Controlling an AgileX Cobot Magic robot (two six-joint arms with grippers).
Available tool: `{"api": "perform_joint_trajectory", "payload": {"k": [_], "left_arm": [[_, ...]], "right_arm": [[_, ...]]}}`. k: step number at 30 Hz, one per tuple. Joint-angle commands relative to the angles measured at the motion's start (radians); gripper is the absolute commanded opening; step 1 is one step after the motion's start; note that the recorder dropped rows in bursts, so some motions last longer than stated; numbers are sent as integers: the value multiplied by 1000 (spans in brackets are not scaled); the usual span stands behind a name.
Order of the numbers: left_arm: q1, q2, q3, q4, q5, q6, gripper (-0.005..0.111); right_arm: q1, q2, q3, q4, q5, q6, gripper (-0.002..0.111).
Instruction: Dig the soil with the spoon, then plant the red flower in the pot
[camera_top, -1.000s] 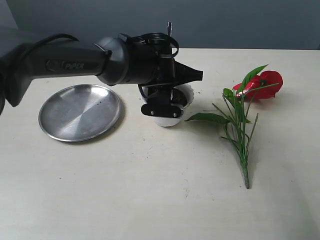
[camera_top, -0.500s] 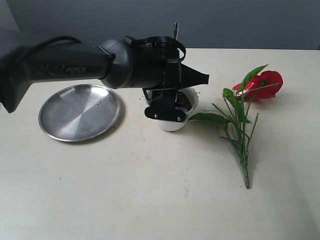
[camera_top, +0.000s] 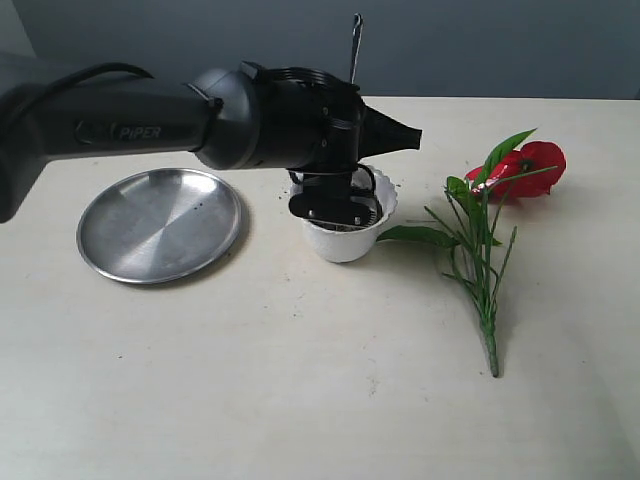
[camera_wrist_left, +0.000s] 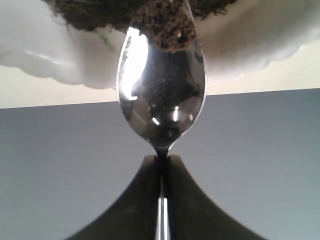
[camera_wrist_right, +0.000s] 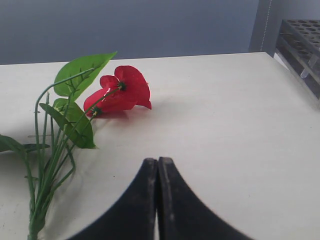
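Note:
My left gripper (camera_top: 336, 212) reaches down over the white pot (camera_top: 345, 238) in the exterior view and is shut on the spoon, whose thin handle (camera_top: 355, 42) sticks up behind the arm. In the left wrist view the gripper (camera_wrist_left: 161, 159) clamps the spoon's neck. The shiny spoon bowl (camera_wrist_left: 162, 95) has its tip buried in the dark soil (camera_wrist_left: 165, 22) inside the scalloped pot rim (camera_wrist_left: 50, 55). The red flower (camera_top: 528, 168) lies flat on the table to the right of the pot, its stem (camera_top: 485, 310) pointing toward the front. My right gripper (camera_wrist_right: 158, 161) is shut and empty, away from the flower's bloom (camera_wrist_right: 122, 90).
A round steel plate (camera_top: 160, 223) rests on the table to the left of the pot. A dark rack (camera_wrist_right: 300, 42) stands at the table's edge in the right wrist view. A few soil crumbs (camera_top: 278, 199) lie by the pot.
The left gripper with the spoon has shifted a little to the right and risen slightly, and more of the pot's front shows. The spoon handle stands more upright. The flower has not moved.

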Motion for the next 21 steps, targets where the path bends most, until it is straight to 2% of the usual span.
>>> {"api": "perform_joint_trajectory", "payload": {"k": [1, 10, 16, 21], "left_arm": [[0, -8, 7, -10, -21, -7, 0], [38, 13, 7, -35, -41, -7, 0], [38, 16, 7, -211, -64, 102, 0], [36, 33, 17, -232, -62, 107, 0]], "right_arm": [[-6, -3, 2, 3, -7, -6, -1], [-6, -3, 2, 3, -7, -6, -1], [-6, -3, 2, 3, -7, -6, -1], [-6, -3, 2, 3, -7, -6, -1]]}}
